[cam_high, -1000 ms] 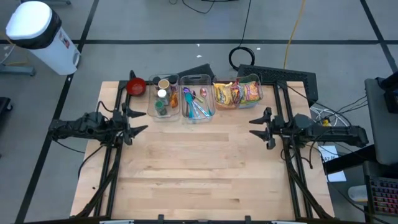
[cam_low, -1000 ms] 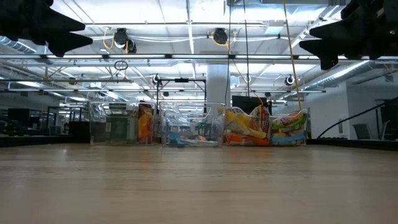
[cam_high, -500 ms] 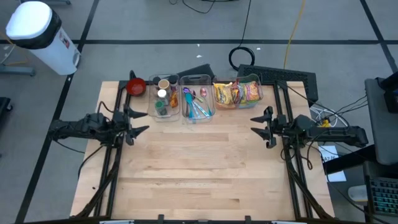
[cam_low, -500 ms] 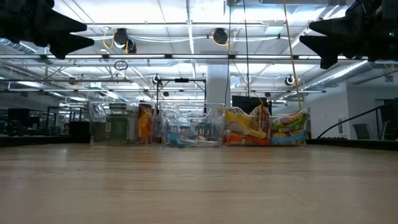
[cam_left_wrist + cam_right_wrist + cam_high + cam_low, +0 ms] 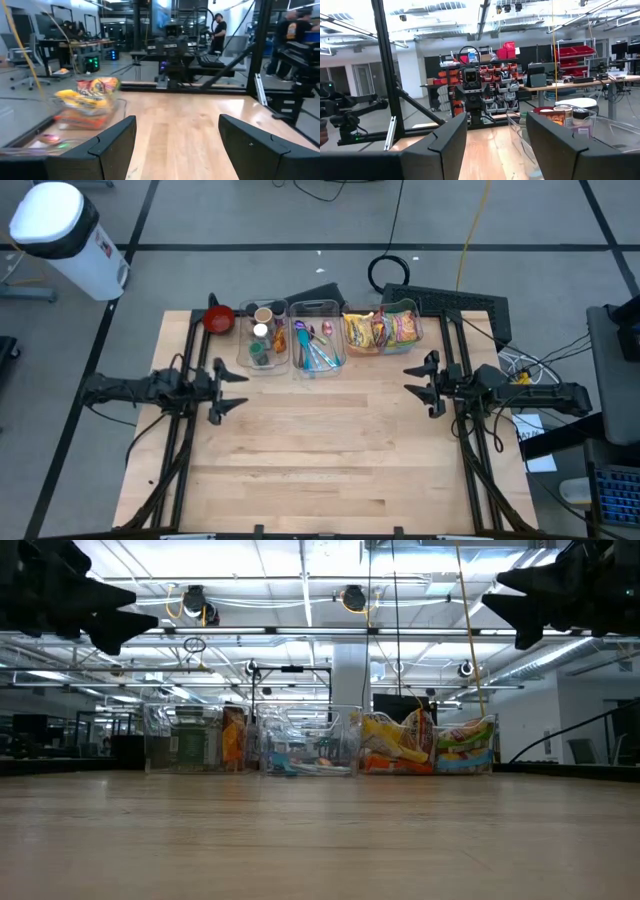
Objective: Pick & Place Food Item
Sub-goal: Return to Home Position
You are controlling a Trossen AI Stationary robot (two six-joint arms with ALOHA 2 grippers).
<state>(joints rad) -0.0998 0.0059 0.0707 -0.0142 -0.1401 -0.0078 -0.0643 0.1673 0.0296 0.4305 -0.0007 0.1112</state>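
While L pincer [image 5: 235,388], R pincer [image 5: 408,382] gape, 3 clear bins [image 5: 318,303], 1 bowl [image 5: 219,318]

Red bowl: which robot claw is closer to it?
Left. The left claw is over the left side of the table, a little way in front of the red bowl. The right claw is over the right side, much farther off.

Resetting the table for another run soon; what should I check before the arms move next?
1. Left gripper open and empty: ok.
2. Right gripper open and empty: ok.
3. Both grippers raised clear of the table: ok.
4. Spoons lying inside the middle bin: ok.
5. Snack packets contained in the right bin: ok.
6. Arms fully at home pose: cannot tell.
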